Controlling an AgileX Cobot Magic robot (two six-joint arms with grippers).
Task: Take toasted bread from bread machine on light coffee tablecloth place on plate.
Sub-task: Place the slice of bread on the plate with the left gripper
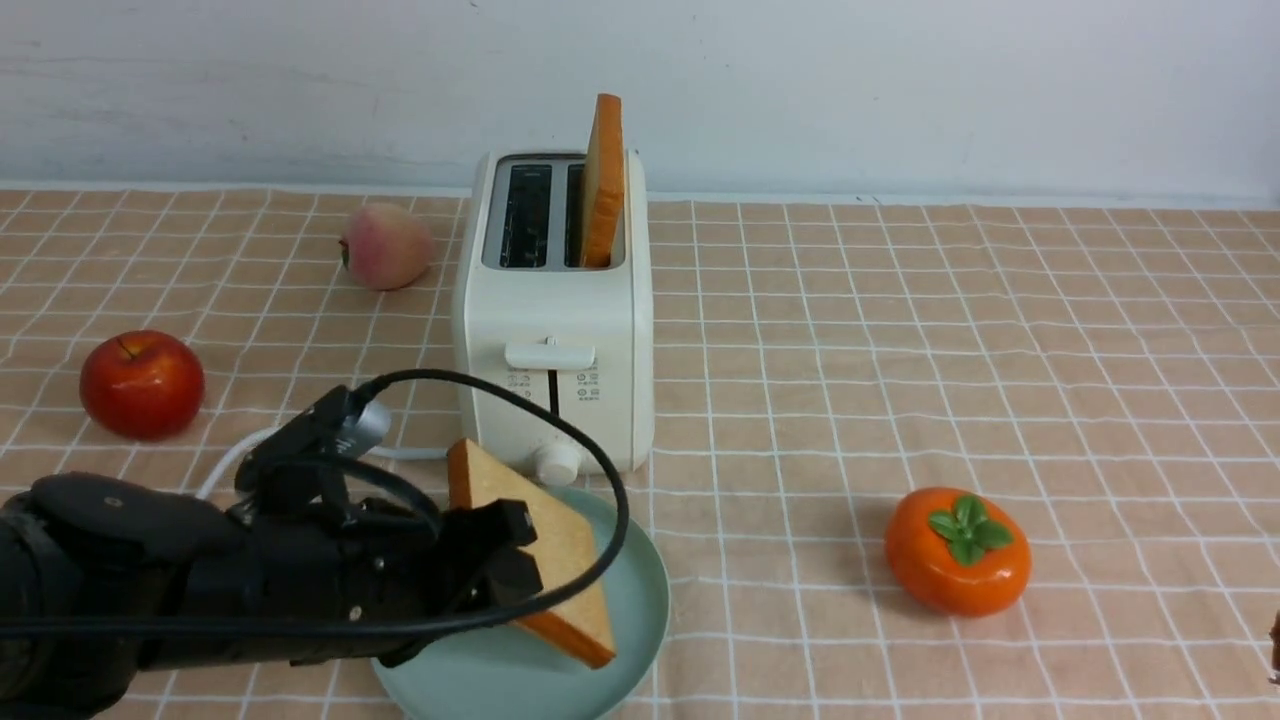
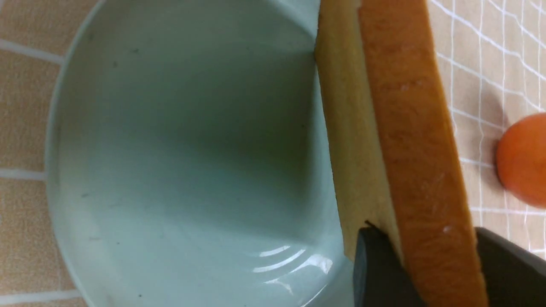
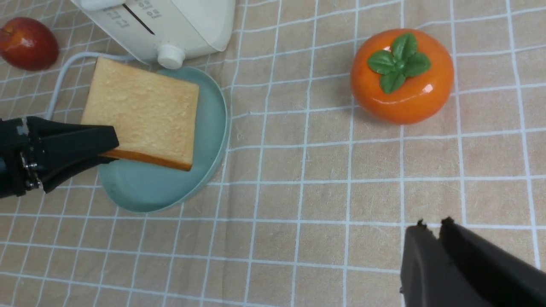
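One slice of toasted bread (image 1: 603, 180) stands upright in the right slot of the cream bread machine (image 1: 555, 330); the left slot shows dark. A second slice of toasted bread (image 1: 540, 540) hangs tilted over the pale blue-green plate (image 1: 640, 600), just in front of the machine. My left gripper (image 1: 505, 560) holds that slice's near edge, one finger on each face (image 2: 426, 232). In the right wrist view the slice (image 3: 140, 111) covers much of the plate (image 3: 158, 192). My right gripper (image 3: 433, 224) is shut and holds nothing, above the tablecloth (image 1: 900, 350) at the right.
A red apple (image 1: 142, 383) sits at the far left and a peach (image 1: 385, 245) lies left of the machine. An orange persimmon (image 1: 957, 550) rests right of the plate. The machine's white cord (image 1: 225, 460) runs under my left arm.
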